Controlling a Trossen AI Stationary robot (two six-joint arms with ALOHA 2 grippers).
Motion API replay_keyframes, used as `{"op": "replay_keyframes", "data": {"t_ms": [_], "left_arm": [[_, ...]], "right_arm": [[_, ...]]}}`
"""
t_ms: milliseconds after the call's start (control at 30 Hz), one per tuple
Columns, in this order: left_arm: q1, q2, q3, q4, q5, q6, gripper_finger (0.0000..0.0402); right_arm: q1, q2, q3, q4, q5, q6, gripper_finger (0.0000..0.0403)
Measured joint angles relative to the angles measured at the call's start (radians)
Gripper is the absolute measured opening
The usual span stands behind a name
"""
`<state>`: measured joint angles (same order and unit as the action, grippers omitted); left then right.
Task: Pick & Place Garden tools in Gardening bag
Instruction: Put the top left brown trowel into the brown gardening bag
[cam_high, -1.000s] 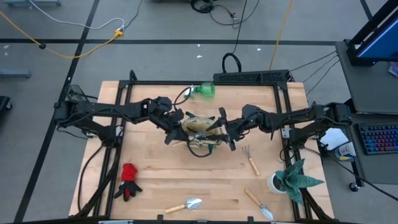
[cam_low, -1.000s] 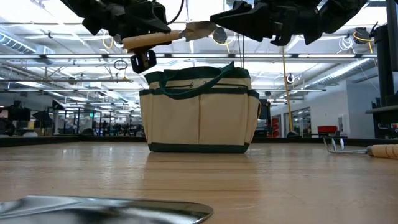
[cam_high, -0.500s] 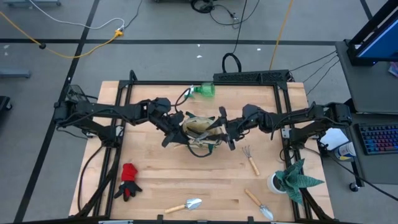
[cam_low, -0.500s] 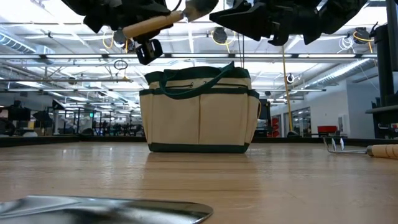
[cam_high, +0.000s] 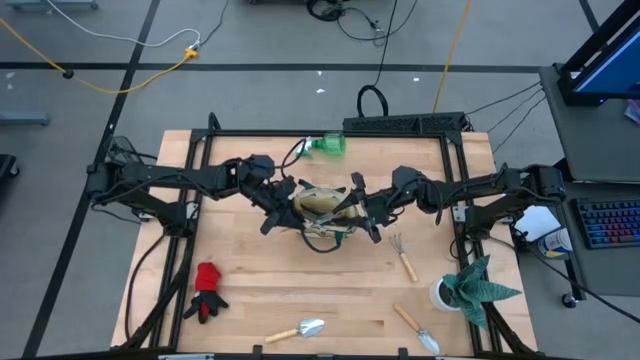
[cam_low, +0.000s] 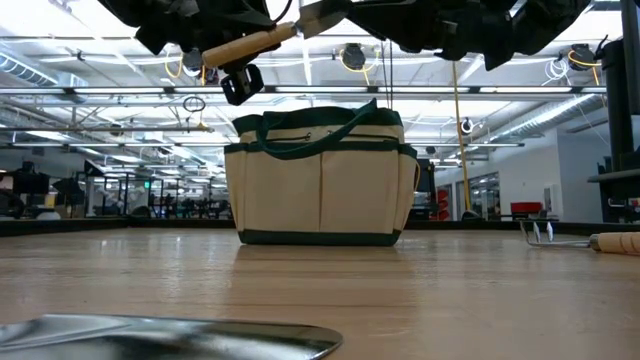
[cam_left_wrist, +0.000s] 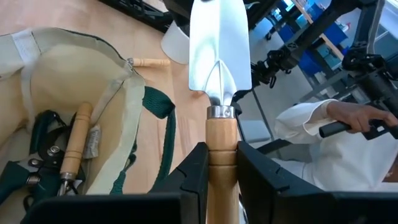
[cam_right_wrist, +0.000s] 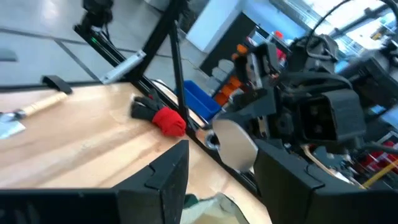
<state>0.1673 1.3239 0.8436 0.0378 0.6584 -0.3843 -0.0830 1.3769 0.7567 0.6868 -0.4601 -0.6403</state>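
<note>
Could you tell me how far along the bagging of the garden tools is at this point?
Done: pruning shears and a wooden-handled tool already lie inside the gardening bag. In hand: the left claw grips a trowel above the bag; the right claw hovers open beside it. Left: the red glove, the hand rake, two trowels and the spray bottle.

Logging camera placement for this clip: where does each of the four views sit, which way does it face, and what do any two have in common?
High view: above the table, looking straight down; both arms meet over the gardening bag.
Low view: at table-top height, level across to the bag; arms enter from above.
Left wrist view: past the left gripper, shut on the trowel, beside the bag's opening.
Right wrist view: past the right gripper, open, toward the red glove.
Shared: low and left wrist views both show the held trowel.
</note>
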Motion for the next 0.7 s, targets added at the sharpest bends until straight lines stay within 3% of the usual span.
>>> {"op": "replay_keyframes", "data": {"t_ms": [300,700], "left_arm": [[0.004,0.0,0.0,0.024,-0.004,-0.002,0.0065],[0.021,0.001,0.0,0.039,-0.058,0.006,0.0065]], "right_arm": [[0.0,0.0,0.0,0.013,-0.013,0.0,0.0157],[0.0,0.012,0.0,0.036,-0.011,0.001,0.0051]]}}
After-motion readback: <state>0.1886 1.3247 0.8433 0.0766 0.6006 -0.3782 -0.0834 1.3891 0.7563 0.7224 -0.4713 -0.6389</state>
